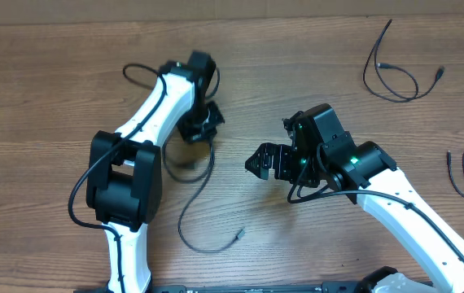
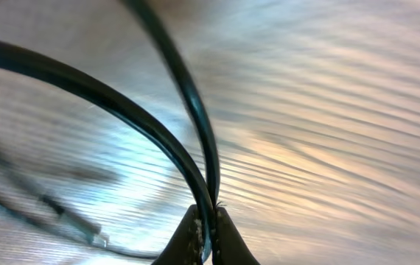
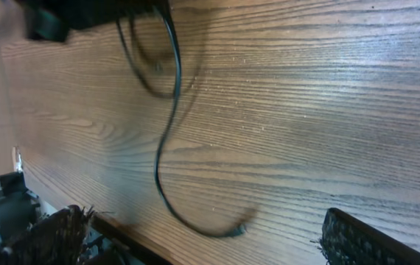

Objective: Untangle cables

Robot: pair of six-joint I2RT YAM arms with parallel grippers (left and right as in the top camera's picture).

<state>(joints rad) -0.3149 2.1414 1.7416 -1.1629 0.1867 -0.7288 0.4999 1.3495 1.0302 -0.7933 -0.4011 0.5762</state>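
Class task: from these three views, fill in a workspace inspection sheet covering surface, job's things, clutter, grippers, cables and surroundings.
Surface: wooden table, bare grain.
Job's things: looped cable under the left arm, its plug end lying free; second cable at top right; third cable at the right edge, partly cut off.
Clutter: nothing seen.
Grippers: left gripper, jaws shut on the looped cable; right gripper, jaws open, holding nothing.
Cables: arm wiring hangs in a loop beside the left arm.
Surroundings: some grey and black equipment past the table edge.
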